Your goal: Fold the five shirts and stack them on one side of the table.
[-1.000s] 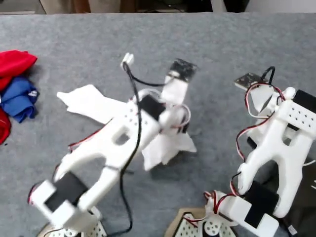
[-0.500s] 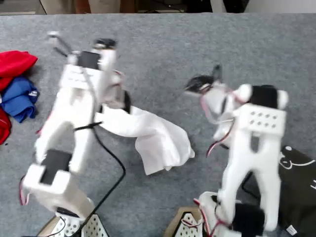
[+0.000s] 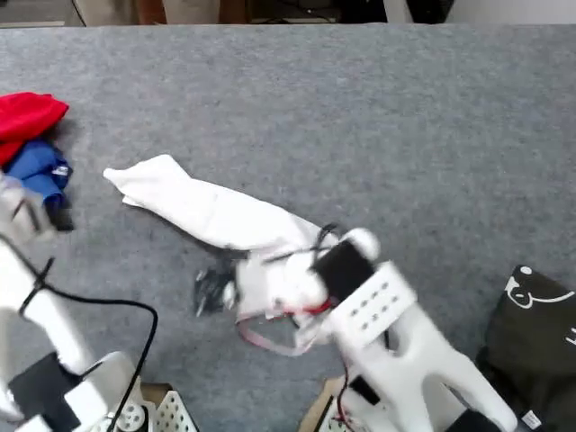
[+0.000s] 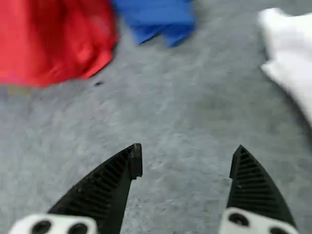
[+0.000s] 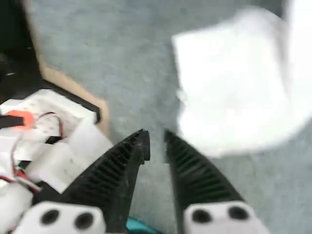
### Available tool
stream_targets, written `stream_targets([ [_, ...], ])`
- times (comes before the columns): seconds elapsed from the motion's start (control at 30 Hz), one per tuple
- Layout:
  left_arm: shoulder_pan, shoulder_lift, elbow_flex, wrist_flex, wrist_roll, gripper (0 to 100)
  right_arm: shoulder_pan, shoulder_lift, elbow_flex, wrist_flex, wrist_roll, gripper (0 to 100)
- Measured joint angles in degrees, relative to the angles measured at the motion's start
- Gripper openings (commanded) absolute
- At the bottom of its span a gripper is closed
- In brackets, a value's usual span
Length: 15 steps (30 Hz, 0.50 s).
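A white shirt [image 3: 216, 216] lies as a long crumpled strip slanting across the middle of the table; its end [image 4: 292, 53] reaches into the left wrist view, and another part [image 5: 234, 97] lies beyond my right gripper's tips. At the table's left edge my left gripper [image 4: 187, 161] hangs open over bare grey cloth, empty, between the white shirt and the red shirt [image 4: 48, 39] and blue shirt [image 4: 156, 17]. My right gripper [image 5: 156, 141] is slightly open, holding nothing, low at the shirt's near end [image 3: 209, 292].
The red shirt [image 3: 27, 112] and blue shirt [image 3: 36, 166] are bunched at the left edge. A black shirt [image 3: 540, 342] lies at the near right corner. An arm's base [image 5: 44, 122] stands at the table's near edge. The far edge of the grey table [image 3: 360, 90] holds nothing.
The left arm has swung from the shirt out to the table's left edge. The right arm has crossed from the right side to the shirt's near end. The white shirt now lies stretched out.
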Motion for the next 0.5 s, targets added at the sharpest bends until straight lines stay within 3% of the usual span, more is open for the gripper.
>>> stream_targets([
  [0.13, -5.5, -3.3, 10.1, -6.3, -0.3, 29, -5.5, 0.9, 5.5, -5.5, -1.6, 16.7],
  [0.3, -6.2, -8.6, 21.0, -13.7, 5.4, 29, -6.5, 7.9, 9.8, -16.1, -1.8, 16.8],
  [0.5, -6.2, -14.9, 35.9, -28.9, 10.0, 29, -6.8, 22.0, 9.8, -28.6, -1.9, 16.9],
])
